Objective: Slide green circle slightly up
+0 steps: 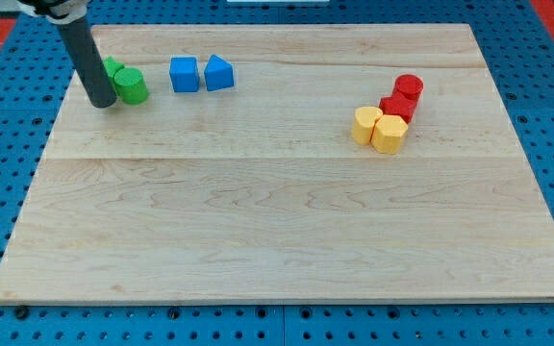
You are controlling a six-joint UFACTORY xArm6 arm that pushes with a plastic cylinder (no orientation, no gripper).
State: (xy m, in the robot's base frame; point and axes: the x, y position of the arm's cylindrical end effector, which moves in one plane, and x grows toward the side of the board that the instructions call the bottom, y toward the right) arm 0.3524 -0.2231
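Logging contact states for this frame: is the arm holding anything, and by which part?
Nothing is held. My tip rests on the board just left of the green circle, at most touching its side.

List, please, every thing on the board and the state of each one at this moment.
My tip: on the board, just left of the green circle, touching or nearly so.
Green circle: beside the tip, against another green block.
Other green block: partly hidden behind the rod.
Two blue blocks: side by side, slightly apart.
Two red blocks: touching.
Two yellow blocks: touching, against the red ones.
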